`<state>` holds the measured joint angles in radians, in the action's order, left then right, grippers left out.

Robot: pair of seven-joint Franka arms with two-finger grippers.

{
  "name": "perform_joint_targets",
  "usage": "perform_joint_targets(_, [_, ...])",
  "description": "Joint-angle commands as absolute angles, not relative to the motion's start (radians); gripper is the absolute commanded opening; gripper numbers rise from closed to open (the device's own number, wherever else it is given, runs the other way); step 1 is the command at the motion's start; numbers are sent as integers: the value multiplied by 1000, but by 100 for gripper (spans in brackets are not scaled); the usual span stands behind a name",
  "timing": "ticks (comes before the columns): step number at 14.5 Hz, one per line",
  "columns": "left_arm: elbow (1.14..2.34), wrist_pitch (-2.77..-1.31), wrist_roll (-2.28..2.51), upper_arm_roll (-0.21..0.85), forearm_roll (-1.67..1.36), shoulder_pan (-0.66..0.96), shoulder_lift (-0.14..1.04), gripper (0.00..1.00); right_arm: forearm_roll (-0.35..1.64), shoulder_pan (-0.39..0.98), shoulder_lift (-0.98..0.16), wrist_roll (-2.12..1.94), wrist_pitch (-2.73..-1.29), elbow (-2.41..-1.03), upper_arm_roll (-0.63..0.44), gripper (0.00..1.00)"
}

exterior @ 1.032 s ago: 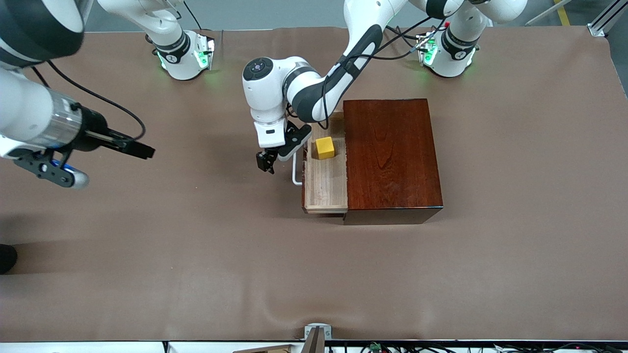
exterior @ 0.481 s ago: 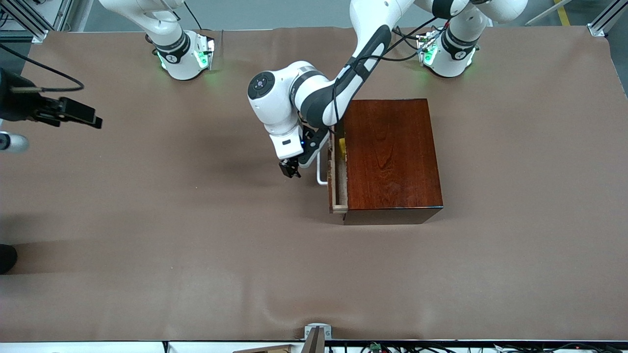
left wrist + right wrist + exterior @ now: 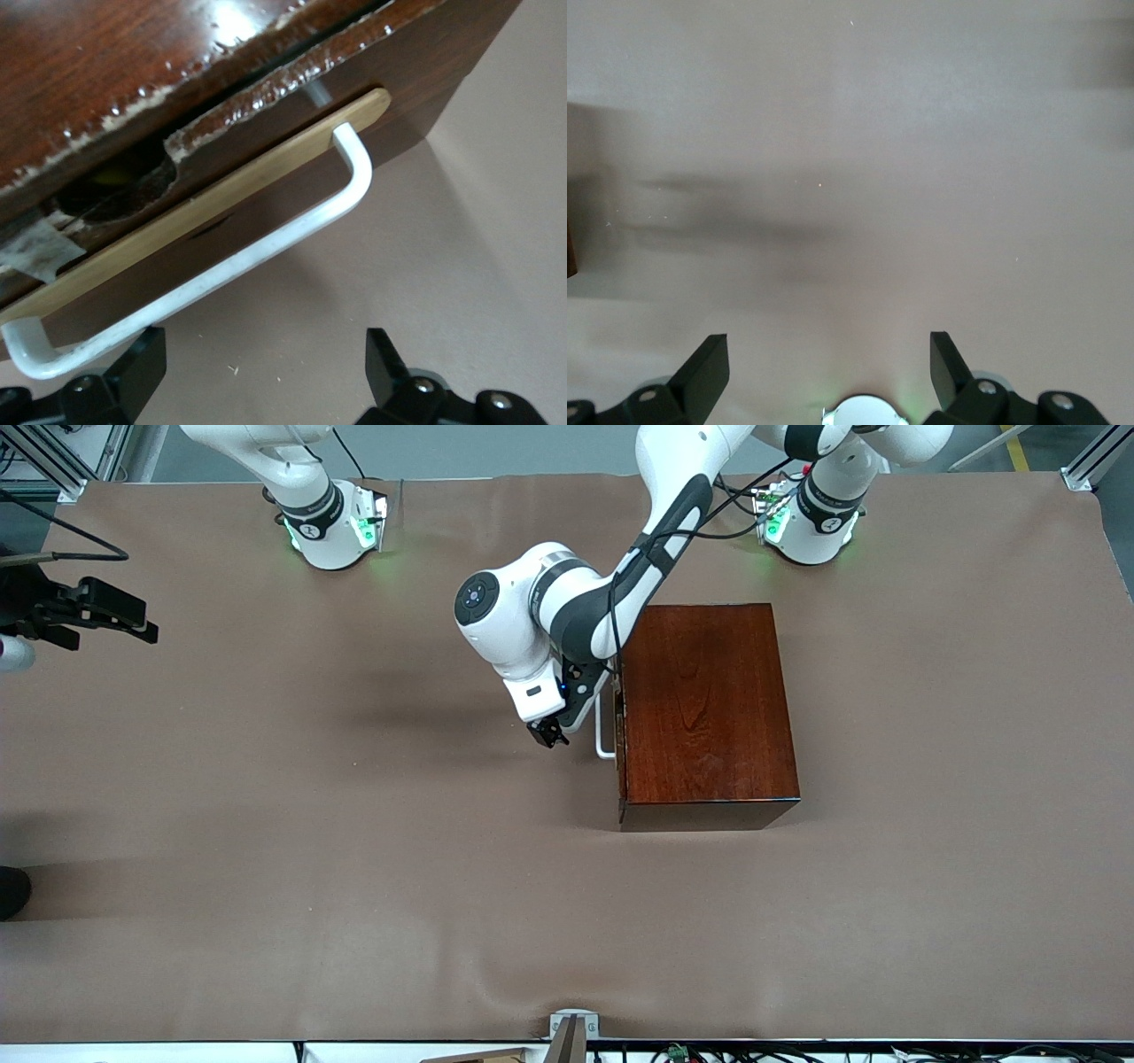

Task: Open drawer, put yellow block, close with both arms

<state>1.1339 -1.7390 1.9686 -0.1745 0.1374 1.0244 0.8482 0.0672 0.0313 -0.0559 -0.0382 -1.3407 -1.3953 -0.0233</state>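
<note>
Left claw wide before nearly shut drawer, handle ungripped; right claw wide, waiting.

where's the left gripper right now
In the front view the left gripper is open beside the white handle of the nearly shut drawer, toward the right arm's end of the wooden box.

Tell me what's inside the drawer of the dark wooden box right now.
The dark-fronted drawer with the white bar handle is pushed almost shut in the glossy mahogany box. The left wrist view shows only a yellow sliver through the remaining gap; the rest of the inside is covered.
</note>
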Motion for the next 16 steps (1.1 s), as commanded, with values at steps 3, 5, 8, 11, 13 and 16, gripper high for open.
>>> perform_joint_targets(3, [1157, -1681, 1971, -178, 167, 1029, 828, 100, 40, 3, 57, -90, -1410, -1540, -6, 100])
perform_joint_targets(5, [1152, -1683, 1965, -176, 182, 1035, 830, 100, 37, -23, 54, -132, -1417, -1537, -5, 100])
perform_joint_targets(8, [1138, -1710, 1867, -172, 202, 1034, 824, 100, 35, -28, 52, -133, -1416, -1531, -5, 100])
perform_joint_targets(11, [1132, -1775, 1735, -182, 201, 1016, 743, 100, 2, -25, 49, -170, -1407, -1519, -2, 100])
perform_joint_targets(13, [1135, -1779, 1633, -193, 202, 996, 684, 100, 2, -26, 49, -170, -1399, -1517, -2, 100])
perform_joint_targets(16, [1153, -1770, 1472, -192, 207, 942, 582, 100, 0, -26, 49, -170, -1394, -1516, -2, 100])
